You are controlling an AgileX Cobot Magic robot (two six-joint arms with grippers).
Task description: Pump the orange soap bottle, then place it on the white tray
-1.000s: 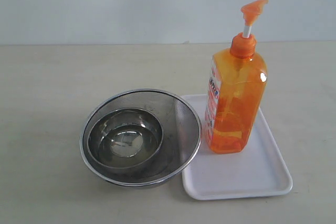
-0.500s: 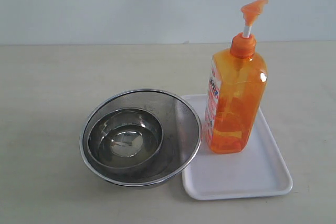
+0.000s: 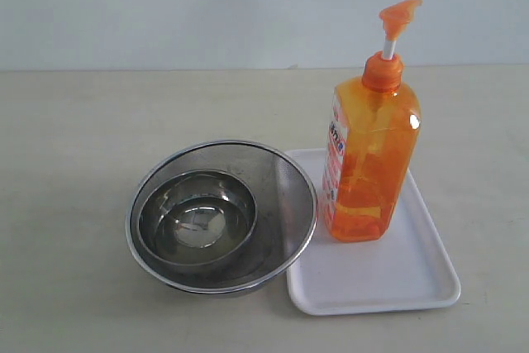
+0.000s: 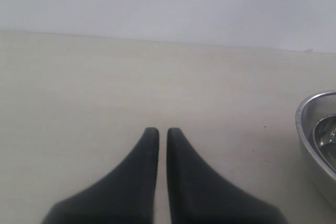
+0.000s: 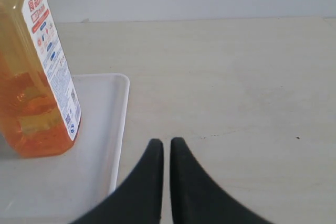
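Orange soap bottle (image 3: 372,163) upright on white tray (image 3: 413,279) — left tool (image 4: 158,131), right tool (image 5: 162,141) pressed together.

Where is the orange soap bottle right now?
In the exterior view, the orange soap bottle stands upright on the white tray, right of the steel bowls.

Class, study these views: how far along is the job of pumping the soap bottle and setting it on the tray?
Done: the bottle stands upright on the tray. In hand: nothing; the left gripper and right gripper are shut, empty, apart from the bottle. Left: nothing visible on placing. Whether it was pumped cannot be told; the pump head is up.
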